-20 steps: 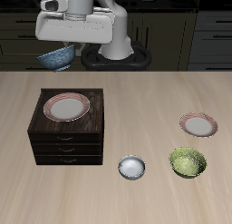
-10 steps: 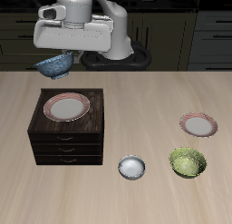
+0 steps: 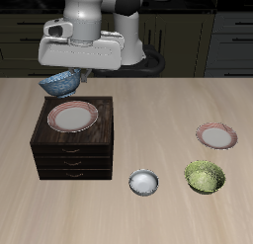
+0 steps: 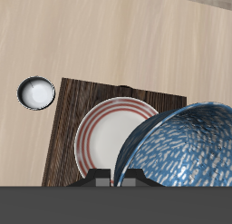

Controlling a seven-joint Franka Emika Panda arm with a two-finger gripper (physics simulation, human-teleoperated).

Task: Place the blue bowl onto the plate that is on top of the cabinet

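Observation:
The blue bowl (image 3: 61, 83) with its blue-and-white mottling hangs tilted in my gripper (image 3: 67, 78), which is shut on its rim. It hovers above the back edge of the dark brown cabinet (image 3: 72, 152). The plate (image 3: 74, 116) with a pinkish-red rim lies on the cabinet top, just below and in front of the bowl. In the wrist view the blue bowl (image 4: 186, 148) fills much of the frame and covers part of the plate (image 4: 107, 137) on the cabinet (image 4: 65, 119). My fingertips are plainly visible at the bottom centre of the frame.
A plain white-grey bowl (image 3: 144, 182) and a green leafy bowl (image 3: 206, 176) sit near the table's front. A second red-rimmed plate (image 3: 215, 136) lies beyond the green bowl. The white-grey bowl (image 4: 37, 92) also shows in the wrist view beside the cabinet.
My gripper has carried the blue bowl downward and toward the cabinet, from high behind it to just above its back edge.

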